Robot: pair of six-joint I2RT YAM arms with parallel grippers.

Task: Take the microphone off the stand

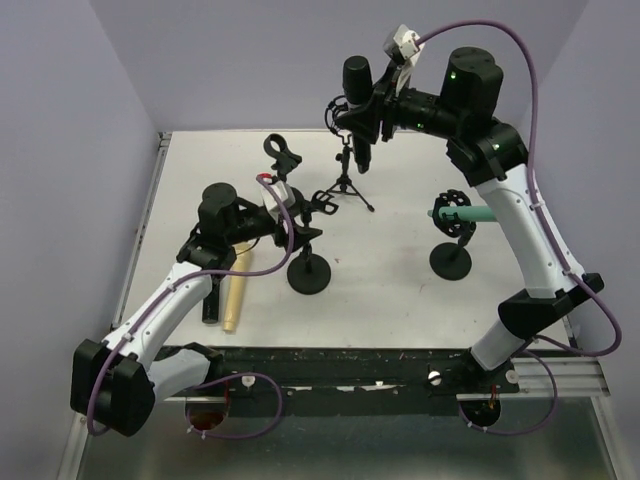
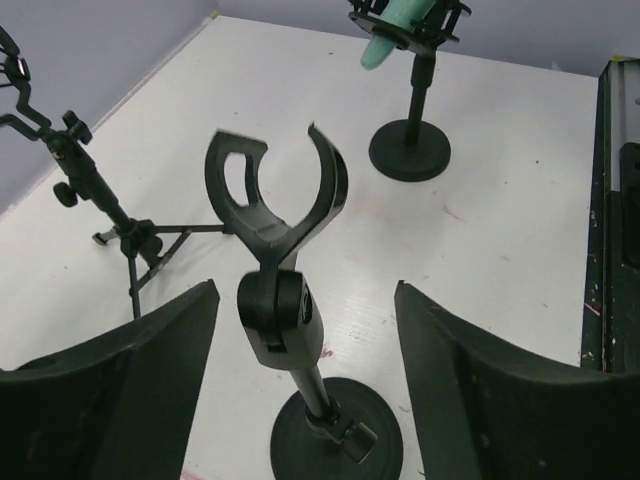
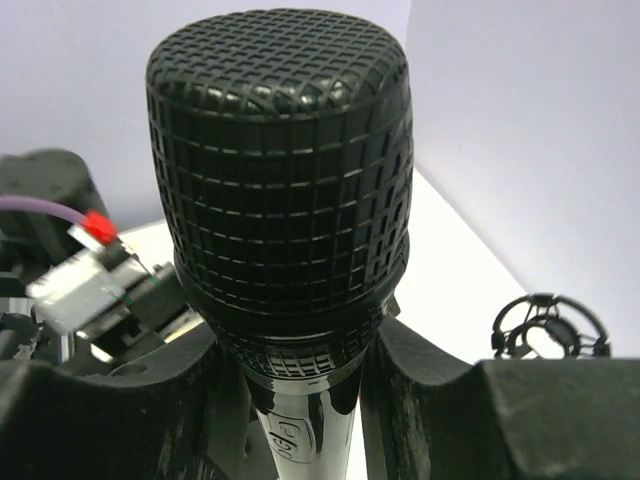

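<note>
Mic [image 3: 280,180] hangs high over the surface [image 1: 400,270], clamped in R pincer [image 1: 368,118], just by tripod stand [image 1: 346,186], apparently free of it. L pincer [image 2: 305,330] is apart, astride empty stand [image 2: 275,215]. Risk: mic's tail snags tripod stand & tips it, or the heavy head slips in the grip.

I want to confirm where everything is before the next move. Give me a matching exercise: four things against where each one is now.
1 black microphone
2 teal microphone
3 clip stand
4 cream stick

A lying on the table
B between the fingers of the left gripper
C held in the right gripper
D mounted on the shock-mount stand

Pairs: 1-C, 2-D, 3-B, 4-A
</note>
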